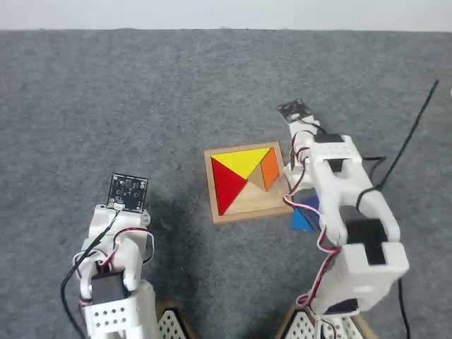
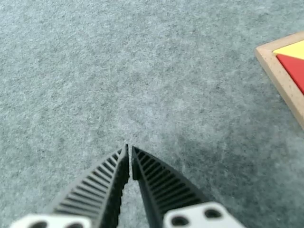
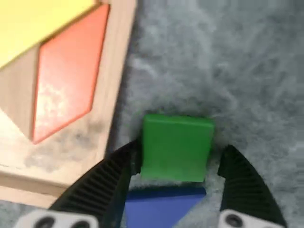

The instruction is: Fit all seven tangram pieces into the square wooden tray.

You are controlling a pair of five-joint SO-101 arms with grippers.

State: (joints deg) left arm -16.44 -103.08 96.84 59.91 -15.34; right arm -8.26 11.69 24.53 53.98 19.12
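right hand (image 3: 183, 151) spread around green square (image 3: 176, 142) | left hand (image 2: 130, 150) pressed together

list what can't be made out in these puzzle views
Blue piece: shape unclear; the right wrist view's edge and right gripper cut it off, the arm covers most of it in the high view.
Green square: blurred in the right wrist view; contact with the gripper can't be told.
Tray: mostly cut off by the left wrist view's edge.

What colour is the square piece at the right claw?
Green square piece; right wrist view shows it best.
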